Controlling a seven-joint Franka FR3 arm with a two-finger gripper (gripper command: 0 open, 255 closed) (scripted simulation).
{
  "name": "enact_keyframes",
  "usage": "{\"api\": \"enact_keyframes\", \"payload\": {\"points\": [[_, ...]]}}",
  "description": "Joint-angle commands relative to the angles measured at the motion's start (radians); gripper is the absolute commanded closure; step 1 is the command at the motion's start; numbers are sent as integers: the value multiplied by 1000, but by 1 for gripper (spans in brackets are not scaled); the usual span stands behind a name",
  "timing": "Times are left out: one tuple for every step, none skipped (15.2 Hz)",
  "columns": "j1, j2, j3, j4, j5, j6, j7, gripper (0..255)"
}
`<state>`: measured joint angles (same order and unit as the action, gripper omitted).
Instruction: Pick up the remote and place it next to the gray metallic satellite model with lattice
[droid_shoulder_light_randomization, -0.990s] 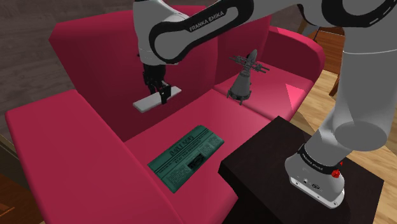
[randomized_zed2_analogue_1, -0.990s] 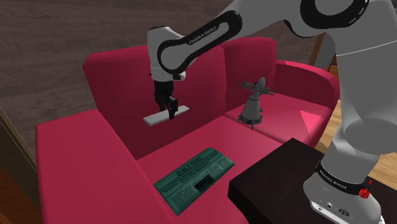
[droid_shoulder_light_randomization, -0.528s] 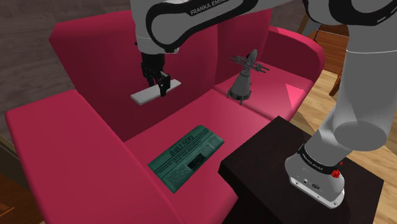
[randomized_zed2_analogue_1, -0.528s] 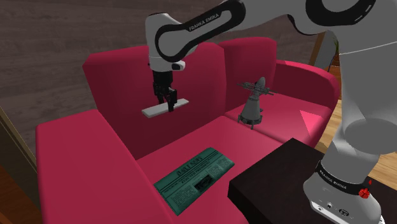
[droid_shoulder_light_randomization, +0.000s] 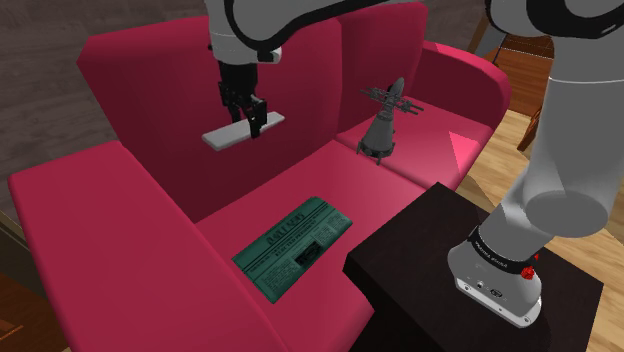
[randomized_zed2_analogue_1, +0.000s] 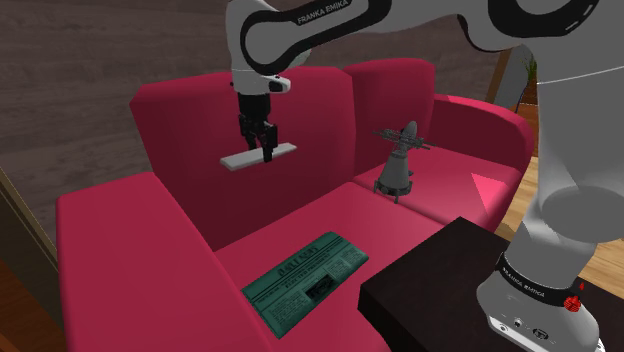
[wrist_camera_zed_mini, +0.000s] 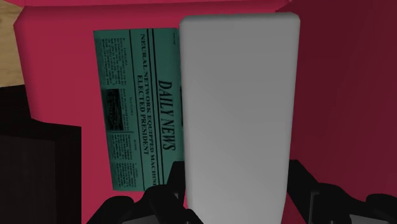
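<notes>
A flat pale grey remote (droid_shoulder_light_randomization: 242, 131) (randomized_zed2_analogue_1: 257, 156) (wrist_camera_zed_mini: 238, 108) hangs in the air in front of the red sofa's backrest, well above the seat. My black gripper (droid_shoulder_light_randomization: 248, 122) (randomized_zed2_analogue_1: 262, 146) (wrist_camera_zed_mini: 232, 191) is shut on it, clasping its long sides near the middle. The grey satellite model with lattice arms (droid_shoulder_light_randomization: 384, 123) (randomized_zed2_analogue_1: 399, 160) stands upright on the sofa seat, off toward the shoulder view's right of the held remote and lower than it.
A green newspaper (droid_shoulder_light_randomization: 293, 245) (randomized_zed2_analogue_1: 305, 276) (wrist_camera_zed_mini: 137, 105) lies flat on the red sofa seat (droid_shoulder_light_randomization: 250, 215) below the gripper. A dark box, my stand (droid_shoulder_light_randomization: 420, 260), sits at the seat's front. The sofa's armrests (droid_shoulder_light_randomization: 90, 230) flank the seat.
My gripper has risen with the remote clasped in it, moving up along the backrest. The satellite model and newspaper have not moved.
</notes>
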<state>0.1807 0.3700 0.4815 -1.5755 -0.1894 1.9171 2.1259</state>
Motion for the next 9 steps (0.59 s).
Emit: {"api": "enact_keyframes", "payload": {"points": [[-22, -35, 0, -39, 16, 8, -21, 255], [-45, -69, 0, -84, 32, 23, -43, 255], [-66, -103, -2, -127, 48, 37, -65, 255], [-86, -135, -4, -169, 64, 50, -89, 255], [-105, -167, -8, -208, 80, 62, -114, 255], [-123, -198, -13, -246, 96, 73, -139, 255], [-140, -228, -19, -282, 112, 83, -165, 255], [-156, -258, -25, -316, 127, 92, -192, 255], [-170, -287, -33, -349, 142, 100, -219, 255]]}}
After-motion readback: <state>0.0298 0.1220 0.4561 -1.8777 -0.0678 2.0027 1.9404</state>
